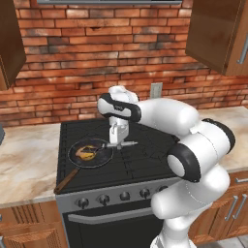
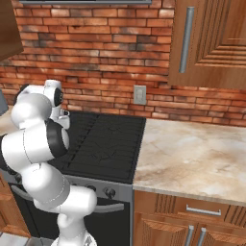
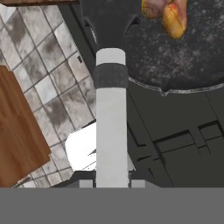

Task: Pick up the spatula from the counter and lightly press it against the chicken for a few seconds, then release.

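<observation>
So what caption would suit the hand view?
Gripper holding a spatula, its blade reaching into the pan beside the chicken.

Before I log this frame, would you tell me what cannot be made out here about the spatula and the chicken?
- Blade-to-chicken contact: hand view, the top edge cuts off the chicken and the blade of the spatula; left base view, both too small.
- Grip of the gripper on the handle: hand view, the gripper body itself covers it.
- Far rim of the pan: hand view, cut off by the top edge.
</observation>
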Controlling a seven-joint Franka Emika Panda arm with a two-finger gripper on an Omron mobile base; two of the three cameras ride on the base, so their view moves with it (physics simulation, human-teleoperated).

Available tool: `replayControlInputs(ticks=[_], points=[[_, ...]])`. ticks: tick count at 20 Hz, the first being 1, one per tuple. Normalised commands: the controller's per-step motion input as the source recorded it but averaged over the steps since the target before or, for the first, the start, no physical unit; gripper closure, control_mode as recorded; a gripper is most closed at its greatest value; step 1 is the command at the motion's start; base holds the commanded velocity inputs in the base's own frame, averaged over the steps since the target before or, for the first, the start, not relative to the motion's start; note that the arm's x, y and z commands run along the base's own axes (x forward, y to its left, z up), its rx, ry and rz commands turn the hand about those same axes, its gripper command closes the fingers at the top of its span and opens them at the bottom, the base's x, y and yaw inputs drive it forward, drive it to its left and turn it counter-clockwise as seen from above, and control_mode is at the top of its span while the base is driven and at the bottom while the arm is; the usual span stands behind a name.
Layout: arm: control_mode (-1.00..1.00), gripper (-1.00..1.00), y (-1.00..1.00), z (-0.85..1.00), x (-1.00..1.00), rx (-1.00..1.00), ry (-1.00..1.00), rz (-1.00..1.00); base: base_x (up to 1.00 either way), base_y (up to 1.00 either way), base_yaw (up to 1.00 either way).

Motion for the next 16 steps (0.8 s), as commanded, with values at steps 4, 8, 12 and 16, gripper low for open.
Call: replayControlInputs(ticks=[4, 8, 12, 16], points=[[-1.0, 1.0, 0.0, 0.0, 0.0, -0.02, 0.0, 0.02, 0.0, 0.0, 0.0], [-1.0, 1.0, 0.0, 0.0, 0.0, -0.02, 0.0, 0.03, 0.0, 0.0, 0.0], [-1.0, 1.0, 0.0, 0.0, 0.0, -0.02, 0.0, 0.03, 0.0, 0.0, 0.0], [-1.0, 1.0, 0.0, 0.0, 0.0, -0.02, 0.0, 0.03, 0.0, 0.0, 0.0]])
